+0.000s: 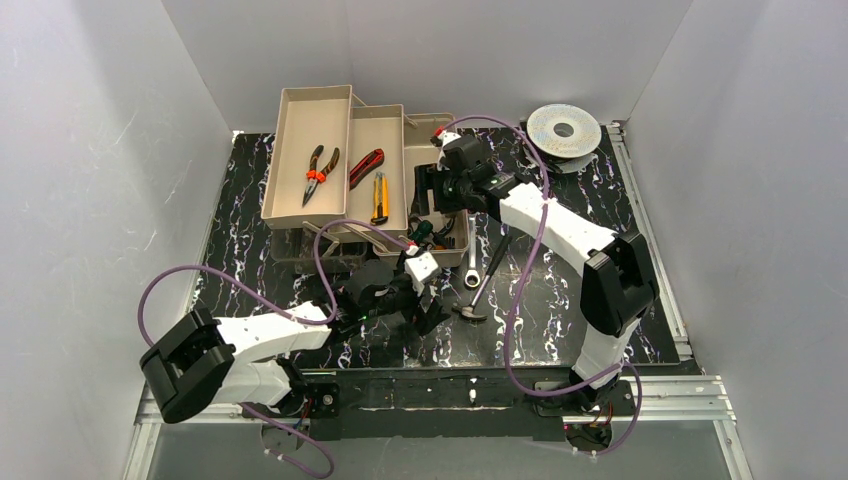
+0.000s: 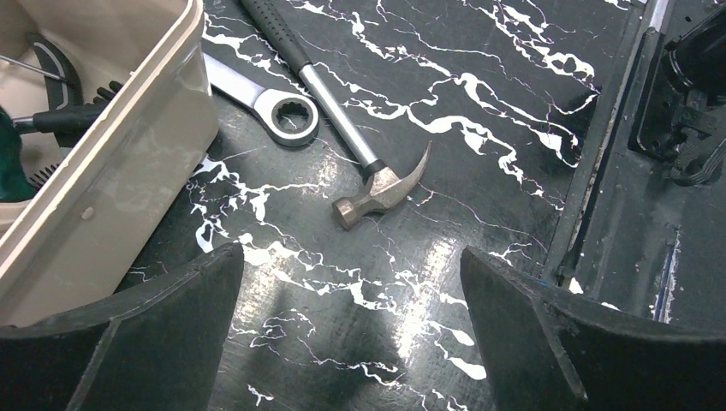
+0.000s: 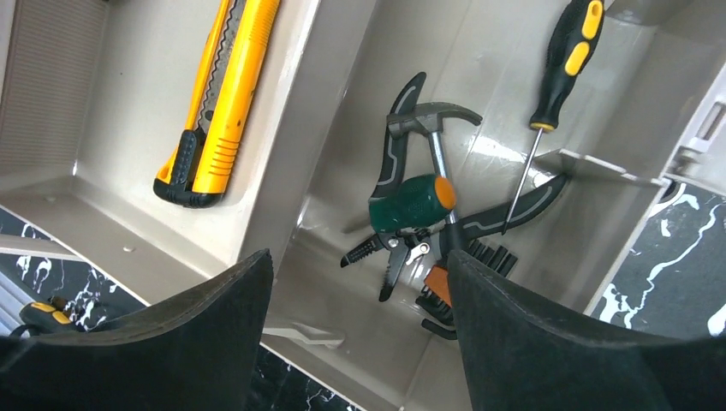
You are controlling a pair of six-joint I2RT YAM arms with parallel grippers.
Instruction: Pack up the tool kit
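left gripper (image 2: 351,342): fingers (image 2: 137,342) spread wide at the bottom corners, only tabletop between them.
hammer (image 2: 377,190): lies flat on the tabletop (image 2: 479,120) ahead of the gripper, metal head nearest, claw curving up to the right, shaft running to the top edge, black grip there.
wrench (image 2: 289,118): ring end just left of the hammer shaft, bar running towards the toolbox.
toolbox (image 2: 111,180): beige wall at left, black and green handles inside.
tabletop: black, white-veined.
rail (image 2: 625,214): dark, along the right.

The left arm (image 1: 270,340) lies low, stretched forward and rightward, and the left gripper (image 2: 351,265) is spread wide and empty. The right arm (image 1: 560,225) bends at its elbow and reaches back-left, with the right gripper (image 3: 360,261) also parted and empty.
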